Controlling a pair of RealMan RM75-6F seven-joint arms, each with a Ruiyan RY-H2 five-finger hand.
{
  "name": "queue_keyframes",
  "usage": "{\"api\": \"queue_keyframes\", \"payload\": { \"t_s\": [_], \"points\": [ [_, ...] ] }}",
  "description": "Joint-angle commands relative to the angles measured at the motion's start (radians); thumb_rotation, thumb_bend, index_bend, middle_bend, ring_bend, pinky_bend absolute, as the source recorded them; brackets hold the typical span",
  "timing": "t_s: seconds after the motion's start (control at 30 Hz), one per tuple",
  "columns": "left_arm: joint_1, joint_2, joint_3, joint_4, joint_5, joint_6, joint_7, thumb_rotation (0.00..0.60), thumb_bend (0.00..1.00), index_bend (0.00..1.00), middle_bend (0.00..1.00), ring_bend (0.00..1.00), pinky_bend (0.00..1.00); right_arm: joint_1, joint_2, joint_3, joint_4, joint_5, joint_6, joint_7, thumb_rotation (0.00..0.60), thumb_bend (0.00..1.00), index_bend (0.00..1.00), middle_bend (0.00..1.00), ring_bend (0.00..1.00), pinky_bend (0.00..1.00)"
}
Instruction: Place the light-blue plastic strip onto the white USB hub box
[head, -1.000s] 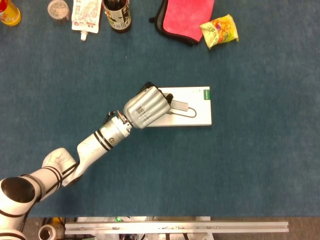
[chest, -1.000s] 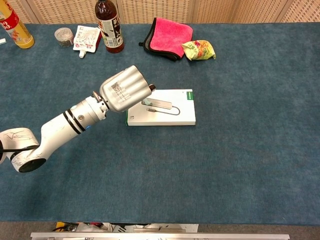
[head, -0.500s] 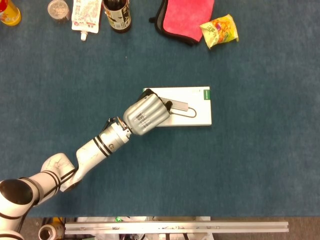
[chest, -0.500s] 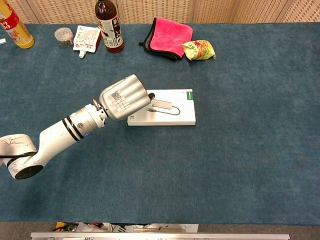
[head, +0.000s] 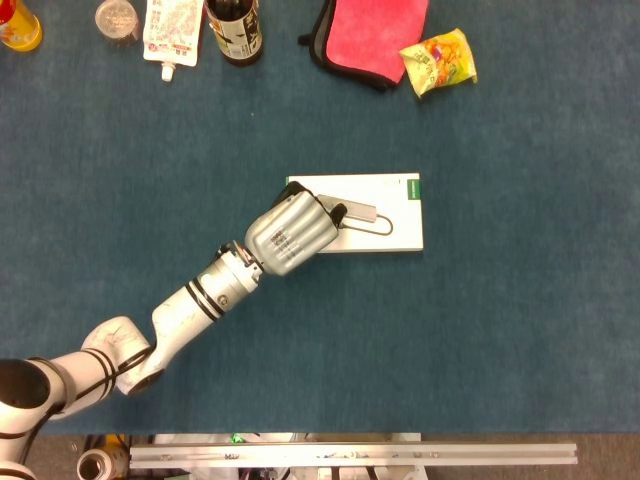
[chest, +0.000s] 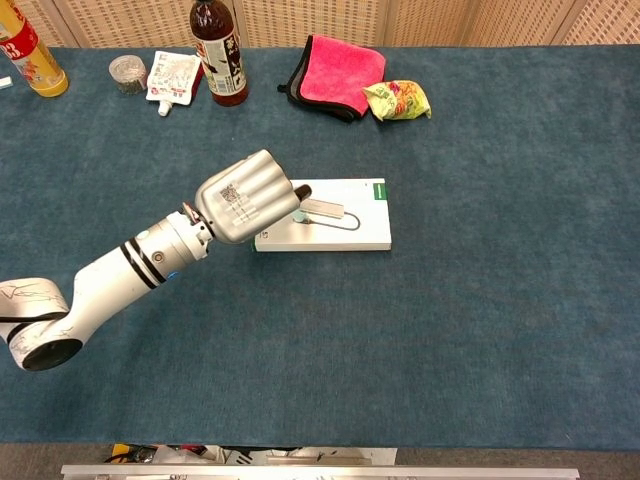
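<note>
The left robot hand (chest: 248, 196) covers the white USB hub box's (chest: 345, 233) left end.

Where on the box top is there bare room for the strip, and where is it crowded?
The white USB hub box is bare along its front edge and its right end by the green tab. Its left end is crowded: the left hand hangs over it, fingers curled at the printed hub picture. The strip is mostly hidden.
</note>
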Motion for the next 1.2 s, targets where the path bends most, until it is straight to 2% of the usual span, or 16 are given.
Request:
{"api": "queue_keyframes", "payload": {
  "t_s": [0.03, 0.27, 0.5, 0.77, 1.0, 1.2],
  "points": [
    [0.010, 0.021, -0.007, -0.046, -0.019, -0.023, 0.047, 0.600, 0.44, 0.41, 0.87, 0.93, 1.00, -0.001, 0.000, 0.001, 0.001, 0.000, 0.002, 0.001, 0.396, 0.47, 0.34, 0.44, 0.30, 0.26],
    [0.024, 0.053, -0.014, -0.144, -0.033, -0.040, 0.130, 0.600, 0.44, 0.38, 0.86, 0.93, 1.00, -0.004, -0.001, 0.002, 0.002, -0.004, 0.009, 0.006, 0.395, 0.47, 0.34, 0.44, 0.31, 0.27],
    [0.028, 0.062, -0.032, -0.180, -0.041, -0.038, 0.165, 0.600, 0.44, 0.35, 0.86, 0.93, 1.00, -0.008, 0.000, 0.002, 0.005, -0.006, 0.013, 0.011, 0.394, 0.47, 0.34, 0.44, 0.31, 0.27],
    [0.040, 0.052, -0.032, -0.169, -0.046, -0.044, 0.186, 0.600, 0.44, 0.34, 0.86, 0.93, 1.00, -0.010, 0.000, 0.003, 0.009, -0.008, 0.016, 0.021, 0.396, 0.47, 0.34, 0.44, 0.31, 0.27],
    [0.035, 0.009, -0.067, -0.130, -0.062, -0.028, 0.160, 0.600, 0.44, 0.32, 0.86, 0.93, 1.00, -0.011, -0.001, 0.003, 0.011, -0.010, 0.018, 0.026, 0.395, 0.47, 0.34, 0.44, 0.31, 0.27],
    [0.030, -0.013, -0.067, -0.091, -0.059, -0.028, 0.165, 0.600, 0.41, 0.29, 0.86, 0.93, 1.00, -0.016, 0.004, 0.003, 0.009, -0.009, 0.022, 0.028, 0.394, 0.47, 0.34, 0.44, 0.31, 0.27]
  ]
}}
